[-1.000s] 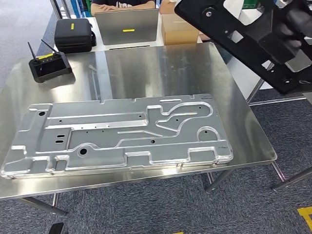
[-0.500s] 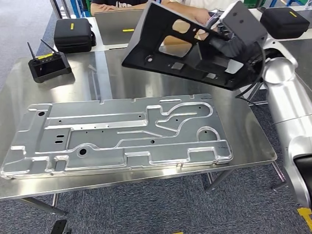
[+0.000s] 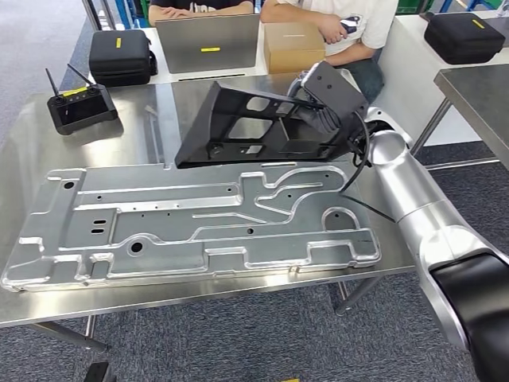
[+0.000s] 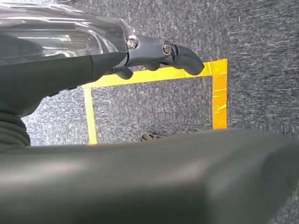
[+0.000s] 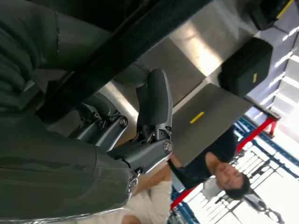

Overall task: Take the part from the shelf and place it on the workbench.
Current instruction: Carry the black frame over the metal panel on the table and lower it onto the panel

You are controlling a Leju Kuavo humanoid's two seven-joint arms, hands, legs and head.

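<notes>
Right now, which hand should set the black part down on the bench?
Right. The right hand already grips the black part just above the bench; the left hand hangs over the floor.

Workbench layout, head view

A large plate (image 3: 192, 219) lies flat on the workbench (image 3: 396, 215), filling most of its near half. Behind the plate's right half the part (image 3: 240, 131) is tilted, its low edge just above the plate's far edge, held at its right end by the right hand (image 3: 324, 111). At the far left corner of the workbench sits a controller (image 3: 81, 107). On the table behind stand, left to right, a case (image 3: 118, 56), a laptop (image 3: 207, 41) and a box (image 3: 293, 44), with two people seated behind them. A second case (image 3: 462, 36) lies far right.
</notes>
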